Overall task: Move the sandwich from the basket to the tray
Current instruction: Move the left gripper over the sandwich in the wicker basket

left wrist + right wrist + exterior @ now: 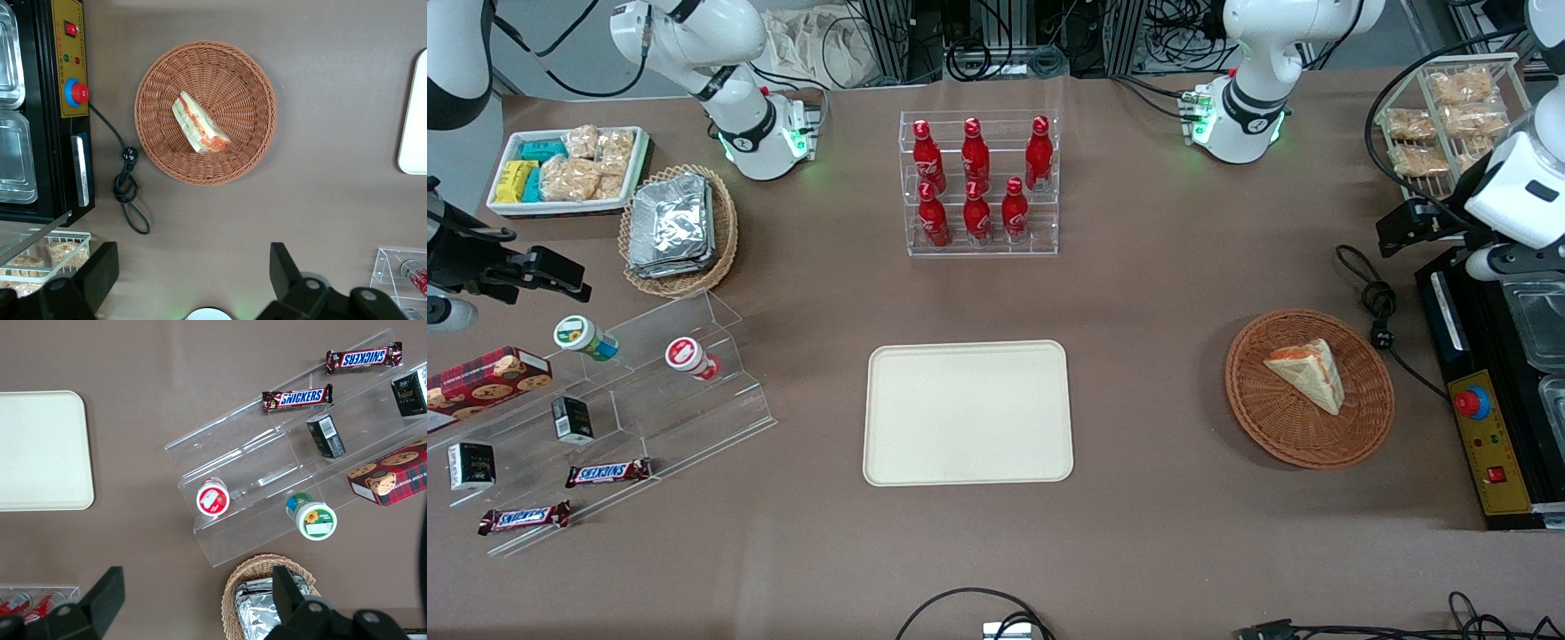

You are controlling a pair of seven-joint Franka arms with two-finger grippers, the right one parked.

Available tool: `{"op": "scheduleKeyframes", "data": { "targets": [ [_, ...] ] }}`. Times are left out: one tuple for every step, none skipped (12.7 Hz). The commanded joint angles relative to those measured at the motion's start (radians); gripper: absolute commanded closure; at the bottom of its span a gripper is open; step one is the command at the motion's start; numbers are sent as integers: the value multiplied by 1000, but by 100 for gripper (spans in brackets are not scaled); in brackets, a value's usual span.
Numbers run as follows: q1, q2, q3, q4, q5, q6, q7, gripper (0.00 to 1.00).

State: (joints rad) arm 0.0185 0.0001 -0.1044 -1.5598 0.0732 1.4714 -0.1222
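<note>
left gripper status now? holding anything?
Left gripper: open, empty, raised above the table, farther from the front camera than the basket; sandwich in the basket.

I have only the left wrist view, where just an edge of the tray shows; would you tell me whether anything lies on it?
Observer: Nothing does; the front view shows the whole tray bare.
Operator: Does anything stand between it and the basket?
Observer: No, only table cover lies between the tray and the basket.
Operator: Where is the gripper?
Observer: The open gripper hovers above the table, farther from the front camera than the basket.
</note>
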Motion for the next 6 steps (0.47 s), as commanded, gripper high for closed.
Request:
{"op": "scheduleKeyframes", "data": {
  "targets": [
    [-8,15,2,23,-6,-8,-17,0],
    [-8,17,2,23,-4,-8,-14,0],
    [-8,24,2,20,-3,-6,-16,0],
    [-8,34,3,20,3,-5,-17,0],
    [-2,41,5,14,5,-3,-28,0],
    [1,55,6,4,10,9,-86,0]
  ]
}}
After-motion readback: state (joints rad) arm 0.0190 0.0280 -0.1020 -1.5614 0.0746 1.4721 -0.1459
